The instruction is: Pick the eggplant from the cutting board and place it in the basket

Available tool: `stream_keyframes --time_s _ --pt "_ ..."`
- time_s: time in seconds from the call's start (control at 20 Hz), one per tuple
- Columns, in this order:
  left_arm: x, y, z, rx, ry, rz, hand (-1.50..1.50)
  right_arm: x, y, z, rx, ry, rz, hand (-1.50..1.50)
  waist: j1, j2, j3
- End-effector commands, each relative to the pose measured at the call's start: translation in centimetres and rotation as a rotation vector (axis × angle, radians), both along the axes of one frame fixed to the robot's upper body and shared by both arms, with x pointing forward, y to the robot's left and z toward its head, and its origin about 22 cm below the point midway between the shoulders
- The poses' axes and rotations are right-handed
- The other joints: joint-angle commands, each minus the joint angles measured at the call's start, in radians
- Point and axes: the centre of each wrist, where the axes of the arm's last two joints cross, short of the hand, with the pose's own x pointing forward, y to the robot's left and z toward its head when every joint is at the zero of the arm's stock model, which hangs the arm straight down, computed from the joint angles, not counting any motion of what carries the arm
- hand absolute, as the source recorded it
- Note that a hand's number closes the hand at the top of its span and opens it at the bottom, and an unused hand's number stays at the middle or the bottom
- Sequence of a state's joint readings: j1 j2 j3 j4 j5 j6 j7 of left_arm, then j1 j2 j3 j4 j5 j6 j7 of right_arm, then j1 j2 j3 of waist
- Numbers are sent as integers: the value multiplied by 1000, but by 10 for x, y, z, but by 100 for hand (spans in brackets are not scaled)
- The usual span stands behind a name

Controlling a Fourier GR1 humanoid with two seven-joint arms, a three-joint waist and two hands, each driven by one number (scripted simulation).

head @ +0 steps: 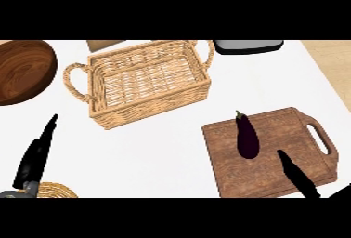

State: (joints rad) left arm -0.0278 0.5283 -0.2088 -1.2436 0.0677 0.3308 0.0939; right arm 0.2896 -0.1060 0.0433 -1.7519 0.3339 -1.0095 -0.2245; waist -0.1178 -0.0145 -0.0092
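A dark purple eggplant [247, 135] lies lengthwise on the brown wooden cutting board [233, 172] at the lower right, stem end pointing away. My right hand [296, 174] hovers over the board just right of and below the eggplant, a straight finger pointing up toward it without touching. The wicker basket [103, 114] with two handles stands up and to the left of the board, nothing inside it. My left hand [34, 158] shows at the lower left edge, fingers straight and holding nothing.
A dark wooden bowl [21, 72] sits at the top left. A grey-black appliance [247, 45] is at the top edge. A woven round mat [56, 190] peeks in beside the left hand. The counter's right edge runs past the board.
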Motion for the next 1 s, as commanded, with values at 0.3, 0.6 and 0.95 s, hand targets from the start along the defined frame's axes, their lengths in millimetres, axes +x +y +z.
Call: stream_keyframes --time_s 0.3,0.6,0.95 --pt "10 -17 9 -16 17 -40 0 -118 57 -7 -87 349 140 -150 69 20 -2" --pt "-2 -29 2 -24 49 -93 0 -161 88 39 -71 428 38 -150 100 24 1" --pt "-1 -26 9 -27 47 -92 0 -167 112 80 -40 473 8 -150 116 19 7"
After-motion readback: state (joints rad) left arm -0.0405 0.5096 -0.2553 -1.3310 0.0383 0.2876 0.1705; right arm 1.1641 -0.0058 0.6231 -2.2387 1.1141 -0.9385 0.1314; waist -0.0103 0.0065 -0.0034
